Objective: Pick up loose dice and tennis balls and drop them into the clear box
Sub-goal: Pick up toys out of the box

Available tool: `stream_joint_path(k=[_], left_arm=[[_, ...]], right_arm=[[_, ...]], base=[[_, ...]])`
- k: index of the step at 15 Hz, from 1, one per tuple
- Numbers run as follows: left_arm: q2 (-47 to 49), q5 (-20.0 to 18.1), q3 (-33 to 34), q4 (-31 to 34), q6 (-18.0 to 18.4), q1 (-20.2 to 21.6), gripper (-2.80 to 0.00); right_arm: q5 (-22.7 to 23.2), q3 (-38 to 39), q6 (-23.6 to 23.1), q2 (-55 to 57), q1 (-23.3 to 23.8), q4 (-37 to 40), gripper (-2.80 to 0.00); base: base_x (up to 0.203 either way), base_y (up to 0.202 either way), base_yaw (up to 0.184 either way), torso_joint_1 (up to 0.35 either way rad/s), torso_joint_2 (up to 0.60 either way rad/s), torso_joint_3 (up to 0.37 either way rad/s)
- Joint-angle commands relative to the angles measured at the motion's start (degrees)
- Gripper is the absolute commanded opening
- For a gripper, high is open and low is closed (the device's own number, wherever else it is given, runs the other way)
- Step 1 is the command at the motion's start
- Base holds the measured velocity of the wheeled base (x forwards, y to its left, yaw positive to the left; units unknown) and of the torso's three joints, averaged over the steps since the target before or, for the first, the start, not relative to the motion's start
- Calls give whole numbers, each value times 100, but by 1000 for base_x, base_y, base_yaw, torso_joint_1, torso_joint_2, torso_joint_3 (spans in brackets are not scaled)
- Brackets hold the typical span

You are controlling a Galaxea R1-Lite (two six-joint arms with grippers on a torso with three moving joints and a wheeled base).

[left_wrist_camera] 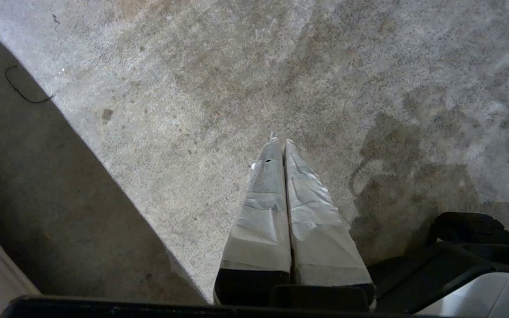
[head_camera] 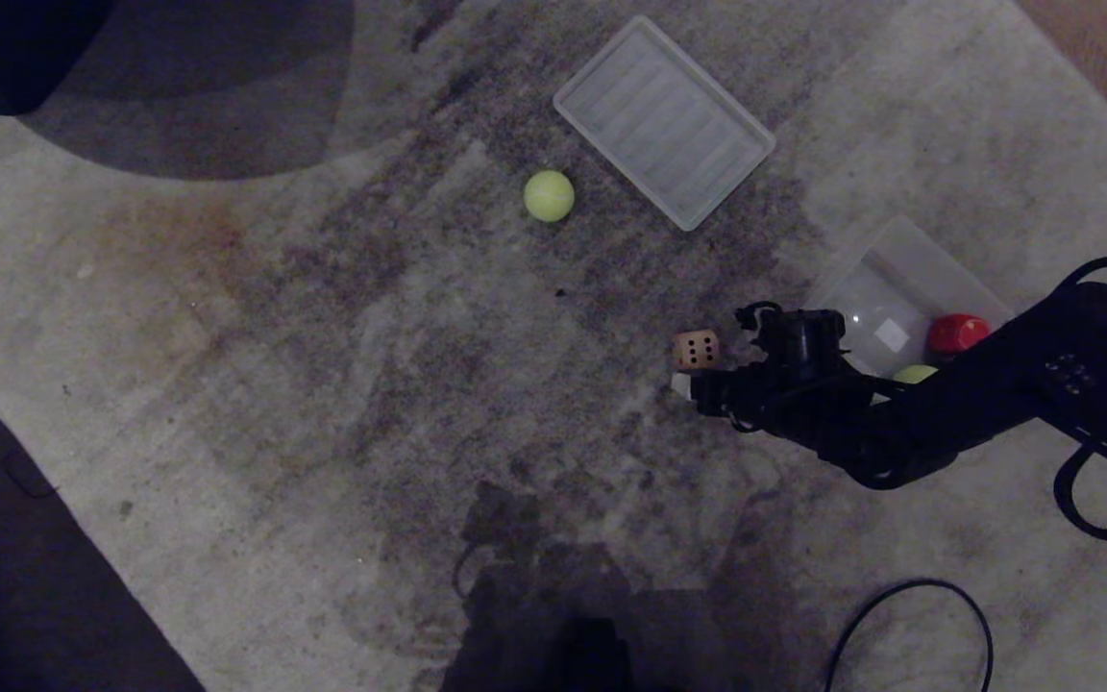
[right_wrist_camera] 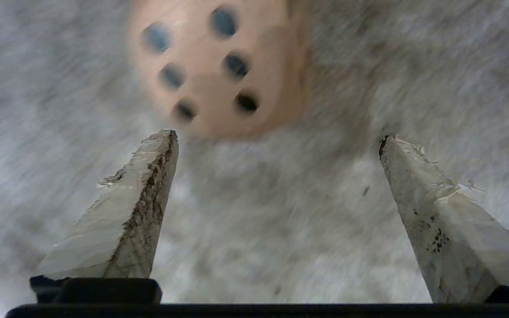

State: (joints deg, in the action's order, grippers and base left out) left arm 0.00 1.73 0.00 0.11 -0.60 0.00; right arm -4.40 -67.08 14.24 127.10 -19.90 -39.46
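While the cream die (head_camera: 697, 349) sits on the mottled carpet (head_camera: 323, 336) just beyond its tips, the right gripper (right_wrist_camera: 276, 137) spreads its fingers wide, empty. Bare carpet surrounds a fuzzy tennis ball (head_camera: 549, 195). The clear box (head_camera: 909, 279) lies behind the arm. The left gripper (left_wrist_camera: 281, 143) is pressed together.

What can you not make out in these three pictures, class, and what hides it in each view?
- Clear box, head view: the right arm covers its near side, so its full contents cannot be counted; only a red die and part of a tennis ball show.
- Beige die, right wrist view: blurred and cut off by the top edge.
- Right end effector: open, but contact with the die cannot be told.
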Motion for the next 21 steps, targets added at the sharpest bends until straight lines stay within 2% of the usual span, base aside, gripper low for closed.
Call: stream_joint_path(k=[1,6,14,15,21], left_arm=[[9,3,9,-2,-2,0,-280],[9,3,9,-2,-2,0,-280],[1,3,9,-2,-2,0,-280],[1,3,9,-2,-2,0,-280],[9,3,9,-2,-2,0,-280]], right_arm=[[-74,-170,9,192,30,-40,-280],[-70,-323,-430,192,100,-202,-280],[-44,-6,-645,-57,63,-109,-280],[-24,155,-648,-179,36,20,0],[95,318,-668,-501,-14,157,0]], base=[[0,0,0,0,0,0],[0,0,0,0,0,0],[0,0,0,0,0,0],[0,0,0,0,0,0],[0,0,0,0,0,0]])
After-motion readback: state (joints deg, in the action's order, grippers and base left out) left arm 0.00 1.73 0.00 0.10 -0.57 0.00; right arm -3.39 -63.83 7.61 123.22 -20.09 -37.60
